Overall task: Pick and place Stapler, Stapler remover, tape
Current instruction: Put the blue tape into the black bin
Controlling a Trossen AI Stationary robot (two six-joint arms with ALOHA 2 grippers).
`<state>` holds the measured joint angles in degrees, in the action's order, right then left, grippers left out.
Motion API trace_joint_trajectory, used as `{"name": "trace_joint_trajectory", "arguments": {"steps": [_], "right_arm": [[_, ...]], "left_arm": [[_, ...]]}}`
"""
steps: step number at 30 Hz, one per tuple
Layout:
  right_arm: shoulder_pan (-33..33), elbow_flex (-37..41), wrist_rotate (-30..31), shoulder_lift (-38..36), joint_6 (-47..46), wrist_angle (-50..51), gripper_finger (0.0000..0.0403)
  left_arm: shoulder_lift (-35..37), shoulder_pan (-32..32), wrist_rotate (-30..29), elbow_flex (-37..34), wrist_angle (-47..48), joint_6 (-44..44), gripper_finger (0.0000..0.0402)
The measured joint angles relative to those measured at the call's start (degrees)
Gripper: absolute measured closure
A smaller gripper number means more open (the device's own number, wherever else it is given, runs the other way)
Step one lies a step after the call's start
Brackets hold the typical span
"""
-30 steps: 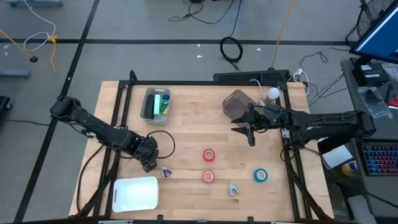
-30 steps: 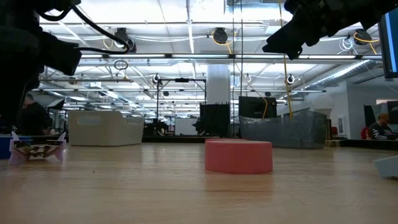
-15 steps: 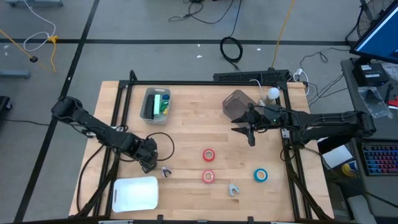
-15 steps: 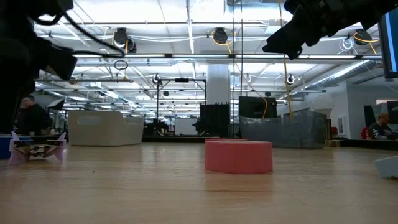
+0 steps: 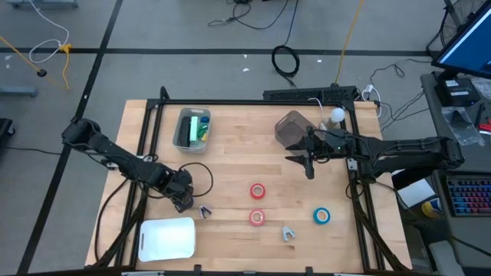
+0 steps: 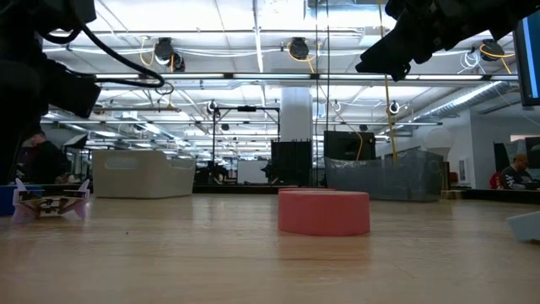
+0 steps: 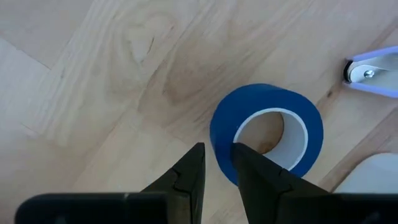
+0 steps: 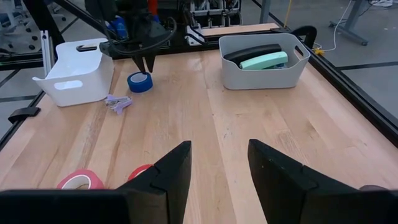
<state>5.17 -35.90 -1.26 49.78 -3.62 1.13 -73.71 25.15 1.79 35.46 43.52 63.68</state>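
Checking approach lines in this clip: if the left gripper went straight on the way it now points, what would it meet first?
Most likely the blue tape roll. The left gripper has its fingers at the roll's near wall, though contact can't be confirmed.

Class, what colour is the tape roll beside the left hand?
Blue tape roll, white core; left wrist view.

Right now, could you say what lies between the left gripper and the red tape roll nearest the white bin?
A purple staple remover lies between the left gripper and that red tape roll, in the high view.
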Motion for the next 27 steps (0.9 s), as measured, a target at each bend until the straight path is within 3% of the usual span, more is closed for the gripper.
{"name": "trace_joint_trajectory", "arguments": {"steps": [14, 27], "right_arm": [[0.0, 0.0, 1.4, 0.0, -0.2, -0.2, 0.0252], [0.0, 0.0, 1.4, 0.0, -0.2, -0.3, 0.0252]], "left_arm": [[-0.4, 0.1, -0.4, 0.2, -1.8, 0.7, 0.0311], [-8.2, 0.1, 0.6, 0.5, -3.9, -0.5, 0.0312]]}}
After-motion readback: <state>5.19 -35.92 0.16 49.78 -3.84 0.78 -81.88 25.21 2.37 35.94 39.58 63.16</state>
